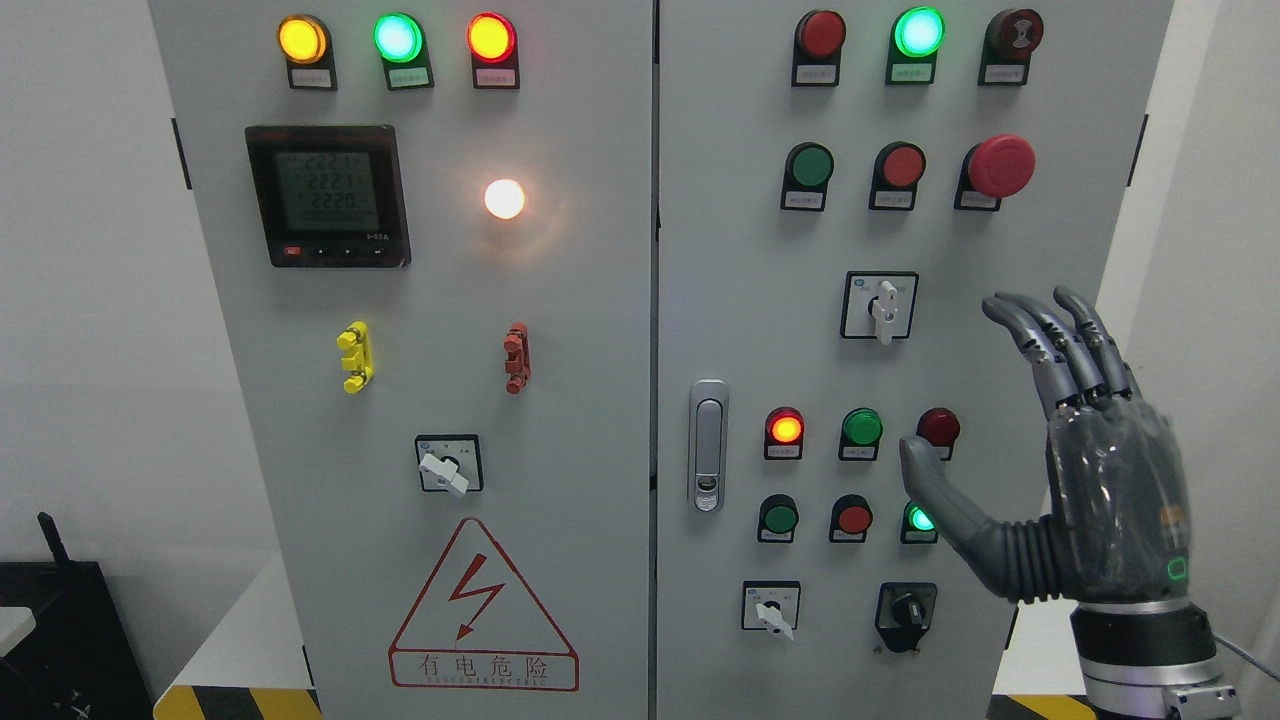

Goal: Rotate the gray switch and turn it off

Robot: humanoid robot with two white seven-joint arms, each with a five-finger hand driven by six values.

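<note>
Three pale gray rotary switches sit on the cabinet. The upper one (883, 308) on the right door has its handle pointing straight down. One on the left door (446, 466) and one low on the right door (772, 611) have tilted handles. My right hand (960, 380) rises from the lower right, held in front of the right door, with fingers (1045, 335) spread and the thumb out toward the lamps. It holds nothing and is right of and below the upper switch, apart from it. The left hand does not show.
A black rotary switch (905, 610) sits beside the low gray one. Rows of lamps and push buttons surround the switches, with a red mushroom button (1000, 165) at upper right. A door latch (708, 445) is left of them. A digital meter (327, 195) is on the left door.
</note>
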